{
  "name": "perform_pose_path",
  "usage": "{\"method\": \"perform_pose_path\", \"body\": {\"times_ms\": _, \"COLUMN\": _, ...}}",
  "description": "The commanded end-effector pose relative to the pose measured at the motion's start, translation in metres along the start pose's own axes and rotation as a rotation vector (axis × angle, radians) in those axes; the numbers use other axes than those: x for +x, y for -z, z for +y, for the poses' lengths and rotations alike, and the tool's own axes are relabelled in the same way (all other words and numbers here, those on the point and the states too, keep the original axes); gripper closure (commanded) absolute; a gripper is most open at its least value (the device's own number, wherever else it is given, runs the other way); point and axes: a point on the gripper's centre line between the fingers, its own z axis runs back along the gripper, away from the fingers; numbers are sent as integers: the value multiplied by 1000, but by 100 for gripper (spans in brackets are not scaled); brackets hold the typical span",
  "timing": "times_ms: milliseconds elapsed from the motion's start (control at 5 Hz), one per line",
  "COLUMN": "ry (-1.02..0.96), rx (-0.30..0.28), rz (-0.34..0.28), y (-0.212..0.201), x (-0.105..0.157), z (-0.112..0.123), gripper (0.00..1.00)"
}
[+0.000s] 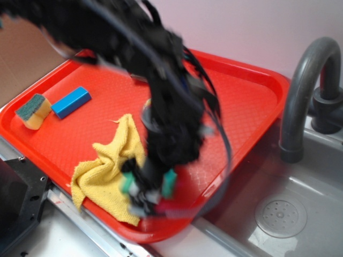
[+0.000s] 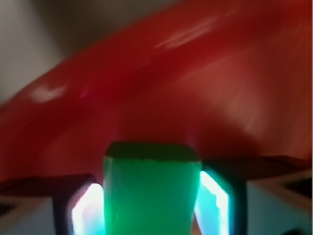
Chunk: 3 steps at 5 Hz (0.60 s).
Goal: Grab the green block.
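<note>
1. The end effector (image 2: 151, 205) is clenched on the green block (image 2: 151, 191), which sits between its fingers.
2. The red tray (image 2: 161, 83) lies below; blurred views, so the lift is likely underway, the grab essentially done.

Red tray (image 1: 252, 91) lying beside the sink | blue block (image 1: 71, 101) sitting near the tray's left end, just beside the yellow sponge (image 1: 33, 111) with its dark green top | yellow cloth (image 1: 107, 168) lying crumpled at the tray's near edge | grey faucet (image 1: 300, 91) arching over the sink basin (image 1: 300, 214), drain (image 1: 280, 215) showing.
</note>
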Motion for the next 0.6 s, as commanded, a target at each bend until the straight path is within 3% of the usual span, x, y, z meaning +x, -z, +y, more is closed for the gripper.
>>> {"method": "perform_pose_path", "body": {"times_ms": 0, "ry": -505, "rx": 30, "rz": -209, "y": -111, "x": -56, "z": 32, "gripper": 100}}
{"method": "perform_pose_path", "body": {"times_ms": 200, "ry": -753, "rx": 58, "rz": -268, "y": -156, "x": -93, "z": 29, "gripper": 100}}
{"method": "perform_pose_path", "body": {"times_ms": 400, "ry": -936, "rx": 87, "rz": -304, "y": -202, "x": -113, "z": 19, "gripper": 100}}
